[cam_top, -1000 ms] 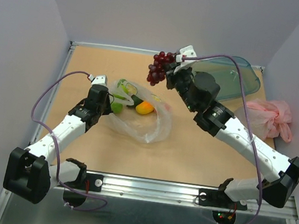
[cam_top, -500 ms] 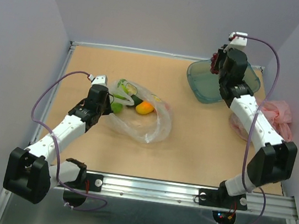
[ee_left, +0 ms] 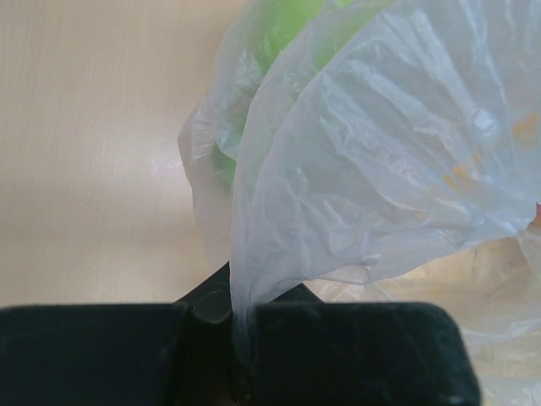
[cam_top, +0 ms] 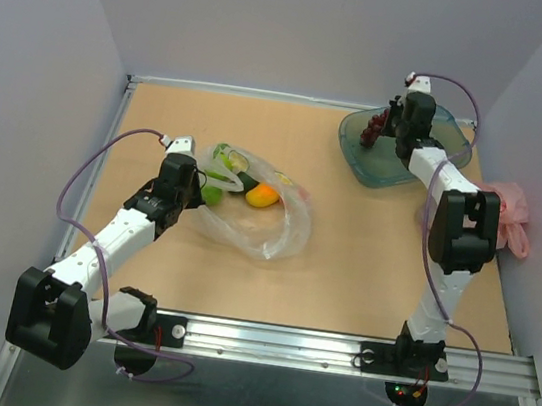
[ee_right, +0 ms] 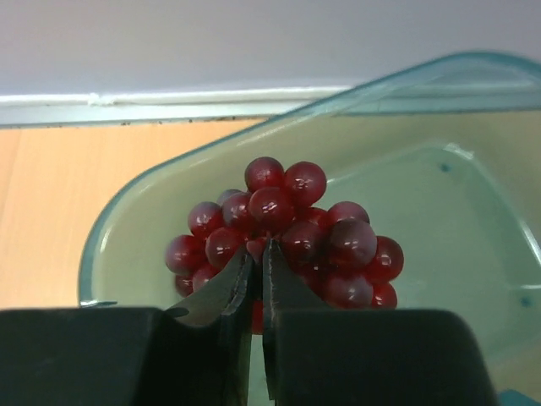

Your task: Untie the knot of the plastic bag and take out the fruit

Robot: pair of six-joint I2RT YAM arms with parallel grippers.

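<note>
Swung from mid-table, the right pincer (ee_right: 256,254) hangs over the tray (ee_right: 473,169) at the far right corner of the wooden table (cam_top: 363,266), between pale walls (cam_top: 306,26), clamped on the grapes (ee_right: 287,224). The left pincer (ee_left: 239,317) grips the bag (ee_left: 363,169), fruit (cam_top: 263,195) inside, toward the left edge.

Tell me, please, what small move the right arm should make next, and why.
Probably open the right fingers. They are pinched on the grape bunch, which is over the teal tray and within its rim, so letting go should leave the fruit there.
</note>
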